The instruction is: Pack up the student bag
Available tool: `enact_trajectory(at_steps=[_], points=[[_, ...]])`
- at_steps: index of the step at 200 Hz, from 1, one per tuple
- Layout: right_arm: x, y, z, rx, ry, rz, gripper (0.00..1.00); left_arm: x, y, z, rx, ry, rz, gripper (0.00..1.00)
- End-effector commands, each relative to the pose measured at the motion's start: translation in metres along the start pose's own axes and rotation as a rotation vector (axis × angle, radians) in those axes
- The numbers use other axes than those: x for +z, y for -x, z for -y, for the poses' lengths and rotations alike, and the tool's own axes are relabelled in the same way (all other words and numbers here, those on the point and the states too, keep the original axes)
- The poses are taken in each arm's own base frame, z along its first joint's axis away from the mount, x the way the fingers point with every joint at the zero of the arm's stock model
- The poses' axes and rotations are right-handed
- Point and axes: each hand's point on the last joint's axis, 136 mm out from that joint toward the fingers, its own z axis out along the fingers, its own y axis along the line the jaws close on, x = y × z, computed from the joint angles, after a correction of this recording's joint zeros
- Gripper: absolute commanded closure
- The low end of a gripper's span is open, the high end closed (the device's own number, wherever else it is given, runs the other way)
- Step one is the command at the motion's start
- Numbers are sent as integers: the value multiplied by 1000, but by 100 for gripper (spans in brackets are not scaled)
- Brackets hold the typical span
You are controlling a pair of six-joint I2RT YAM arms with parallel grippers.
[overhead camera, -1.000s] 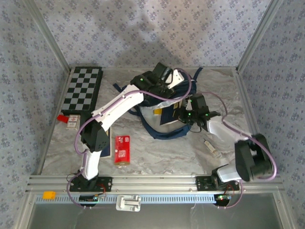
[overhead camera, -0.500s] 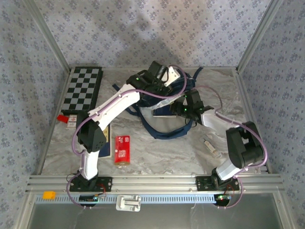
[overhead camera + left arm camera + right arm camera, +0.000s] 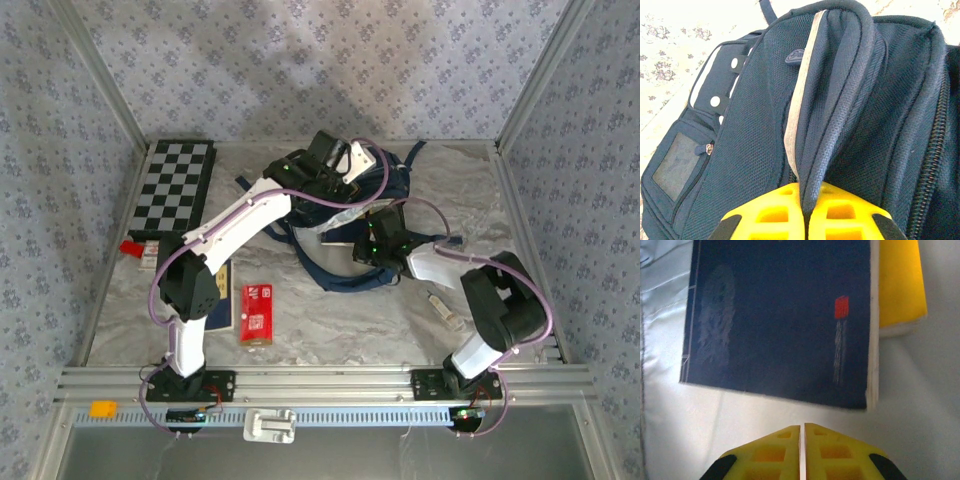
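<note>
The student bag (image 3: 396, 183) is navy and lies at the table's middle back with its mouth held open. My left gripper (image 3: 805, 187) is shut on the bag's dark padded rim (image 3: 840, 100), next to the thin white stripe (image 3: 802, 80). In the top view the left gripper (image 3: 343, 166) sits at the bag's far side. My right gripper (image 3: 373, 246) is inside the mouth; its yellow fingers (image 3: 802, 426) are shut with nothing between them. Just beyond them a dark navy book (image 3: 780, 315) lies flat on the pale lining (image 3: 920, 405), over a yellow thing (image 3: 900, 285).
A checkerboard (image 3: 175, 185) lies at the back left. A red-and-white card pack (image 3: 146, 251) is at the left. A red box (image 3: 257, 313) lies at the front beside a dark flat book (image 3: 223, 300). A small pale stick (image 3: 445, 308) rests by the right arm. Metal frame rails border the table.
The right arm has folded in, and its gripper has moved left and deeper into the bag's mouth. The left gripper has kept its hold on the rim.
</note>
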Motion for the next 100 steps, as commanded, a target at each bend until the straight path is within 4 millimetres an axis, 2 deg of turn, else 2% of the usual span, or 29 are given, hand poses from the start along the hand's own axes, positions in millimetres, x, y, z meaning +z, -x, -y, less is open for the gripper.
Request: enact_trajectory(at_steps=[1,17,33,63,100], points=[[8,47,-18,-7,13,154,90,-40,37,-5,-24,11,145,100],[14,61,-16,-6,-22,192,91,-41,37,-4,-28,7,151,100],[16,62,-19,-9,-13,200,91,-38,32,-5,-26,14,137,100],[3,34,-22,-58,4,166,87,-35,27,-6,-33,13,127,100],[-44,-8,-18,-119,-26,121,79,-28,13,-2,-63,-8,104,100]])
